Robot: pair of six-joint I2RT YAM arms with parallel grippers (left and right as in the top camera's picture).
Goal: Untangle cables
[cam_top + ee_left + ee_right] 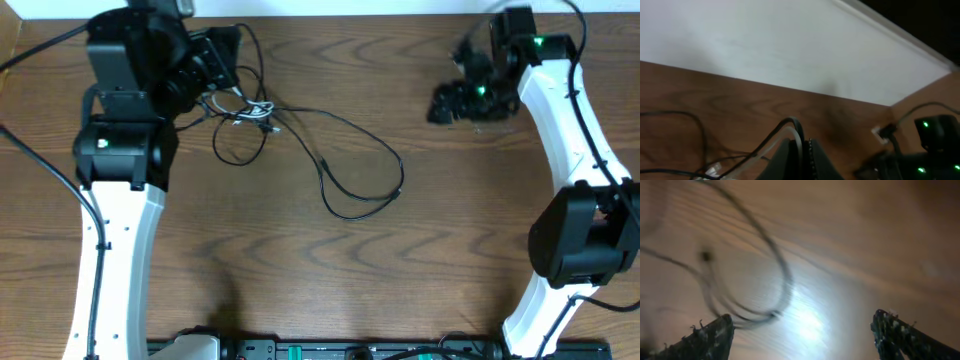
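Untangling under way, by my judgement; knot not yet freed. My left gripper (802,152) clamped tight on black and white cables (250,112), bunched at ten o'clock on table (300,270), one black strand trailing toward centre. My right gripper (802,316), at one o'clock, jaws wide, empty. Next move likely: right reaches strand, pinches it alone, draws away. Left wrist view shows clamp only in part; overhead shows it.

- Blurred all through the right wrist view: cables (786,280) smeared into soft loops, plug ends impossible to make out.
- Cropped by the lower edge there: right tool (802,316), only two fingertips (722,327) showing.
- Cut off at the bottom of the left wrist view: left tool (801,150), its pinch mostly out of frame.
- Too small overhead to sort strand from strand: knot (250,112).
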